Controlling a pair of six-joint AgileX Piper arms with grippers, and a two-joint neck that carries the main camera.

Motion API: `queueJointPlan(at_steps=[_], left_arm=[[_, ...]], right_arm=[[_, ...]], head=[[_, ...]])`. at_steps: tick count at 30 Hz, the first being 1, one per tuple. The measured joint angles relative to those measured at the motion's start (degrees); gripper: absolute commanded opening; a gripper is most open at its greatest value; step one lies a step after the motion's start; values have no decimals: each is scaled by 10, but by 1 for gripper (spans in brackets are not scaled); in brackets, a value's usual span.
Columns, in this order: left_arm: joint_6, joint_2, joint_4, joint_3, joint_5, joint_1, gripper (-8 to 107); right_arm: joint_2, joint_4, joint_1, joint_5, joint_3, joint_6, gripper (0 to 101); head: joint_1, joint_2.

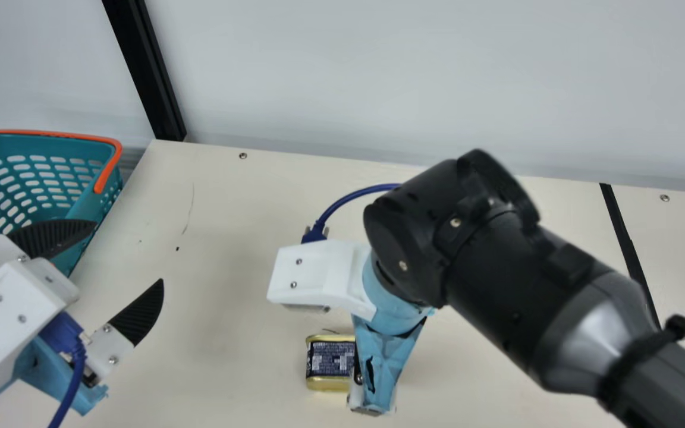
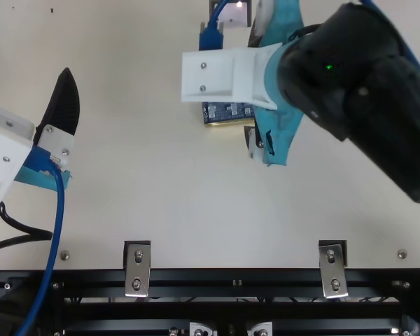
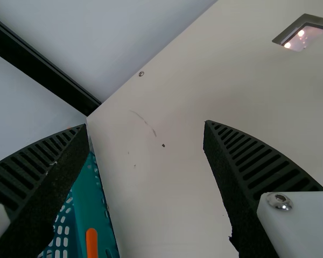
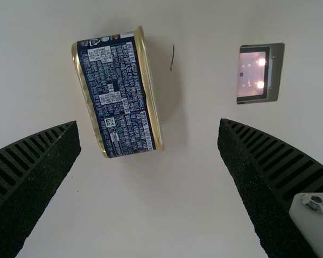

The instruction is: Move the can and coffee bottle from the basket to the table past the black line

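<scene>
The can [image 1: 330, 359] lies on the worktop [image 1: 229, 238], on its side by the look of it. It is out of the basket [image 1: 90, 205] but short of the black line [image 1: 625, 238]. The right tool [image 4: 149, 126] is over it, wide open, holding nothing. I guess it is there to pick the can up. But the can sits nearer one finger than the other. If the tool shuts like that, one finger may bump the can first and push it or turn it crooked. If it grabs too high, the smooth can may slip out. If it goes too low, the tips may scrape the worktop. Then comes the carry, and letting go too soon would leave the can short of the line. The left tool [image 1: 128, 252] is by the basket, wide open too, with nothing in it. It could knock the basket if it swings that way.
</scene>
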Motion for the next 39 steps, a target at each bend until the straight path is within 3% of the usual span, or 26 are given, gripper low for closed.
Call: queueJointPlan(at_steps=[22, 23, 24, 31, 39], left_arm=[[0, 0, 0, 0, 0, 0, 90], [0, 0, 0, 0, 0, 0, 90], [0, 0, 0, 0, 0, 0, 90], [0, 0, 0, 0, 0, 0, 90], [0, 0, 0, 0, 0, 0, 90]], right_arm=[[66, 10, 24, -54, 17, -3, 101], [68, 10, 24, -55, 17, -3, 32], [71, 10, 24, -58, 17, -3, 0], [75, 23, 18, -75, 17, 10, 0], [36, 54, -6, -75, 25, 34, 0]], head=[[0, 0], [0, 0], [0, 0], [0, 0], [3, 0]])
